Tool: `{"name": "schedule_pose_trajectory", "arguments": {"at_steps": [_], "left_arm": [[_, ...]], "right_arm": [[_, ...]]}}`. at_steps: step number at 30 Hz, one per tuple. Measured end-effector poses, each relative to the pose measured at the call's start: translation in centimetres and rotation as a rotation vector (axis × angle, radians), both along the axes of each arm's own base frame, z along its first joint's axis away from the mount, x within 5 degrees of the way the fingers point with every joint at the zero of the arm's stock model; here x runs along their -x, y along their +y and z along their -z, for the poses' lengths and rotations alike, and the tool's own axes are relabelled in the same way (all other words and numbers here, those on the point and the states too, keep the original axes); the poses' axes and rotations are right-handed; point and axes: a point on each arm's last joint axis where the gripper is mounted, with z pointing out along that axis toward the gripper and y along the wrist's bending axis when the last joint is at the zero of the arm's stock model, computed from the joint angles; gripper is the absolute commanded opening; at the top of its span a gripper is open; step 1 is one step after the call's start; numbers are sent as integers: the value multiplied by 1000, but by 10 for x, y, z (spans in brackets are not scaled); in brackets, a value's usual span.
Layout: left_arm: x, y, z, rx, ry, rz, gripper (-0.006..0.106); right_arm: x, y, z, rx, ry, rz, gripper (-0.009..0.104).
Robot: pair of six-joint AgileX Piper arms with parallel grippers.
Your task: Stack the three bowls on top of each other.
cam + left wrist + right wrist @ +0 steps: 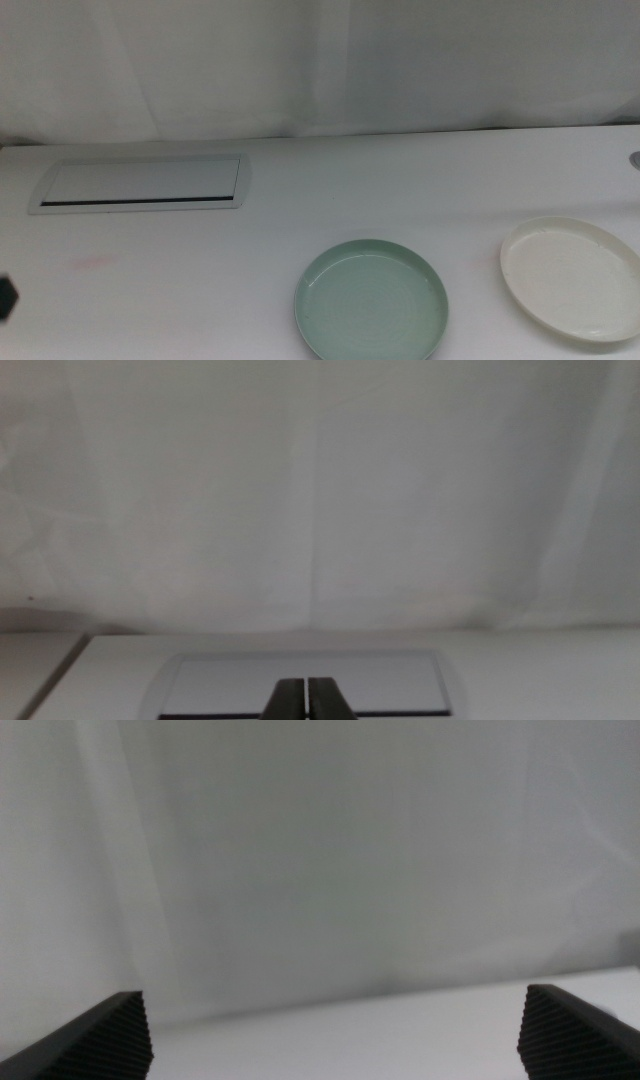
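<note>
While both arms are moving off to the sides, the middle view shows a white table (300, 200) bearing two of the bowls: the mint green bowl (371, 299) lies near the front edge, right of centre, and the white bowl (572, 277) lies well apart from it at the right edge. A grey bowl cannot be made out. A flat white rectangular panel (140, 185) is set into the table at rear left. The left gripper (306, 700) has its jaws pressed together, empty, facing that panel. The right gripper (330, 1035) has its jaws spread wide, empty, facing a pale curtain (330, 860).
</note>
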Motion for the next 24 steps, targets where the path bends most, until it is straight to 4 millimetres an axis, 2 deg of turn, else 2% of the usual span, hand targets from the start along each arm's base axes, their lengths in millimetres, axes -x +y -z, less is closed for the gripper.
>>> {"name": "schedule_pose_trajectory", "arguments": {"at_steps": [4, 8, 10, 11, 15, 24], "left_arm": [[27, -2, 25, 64, -110, 6, -2], [42, -2, 45, 78, -169, 8, -2], [48, -2, 56, 82, -180, 5, -2], [50, -2, 67, 87, -176, 3, -2], [49, -2, 80, 90, -147, 1, -2], [48, -1, 103, 94, -36, -17, -2]], "right_arm": [[7, -2, -26, -7, -30, 8, 102], [17, -5, -54, 12, -25, 26, 102], [21, -7, -70, 31, -18, 39, 102], [23, -9, -87, 49, 0, 53, 102], [20, -11, -111, 79, 78, 78, 102], [-6, -10, -145, 144, 272, 119, 102]]}}
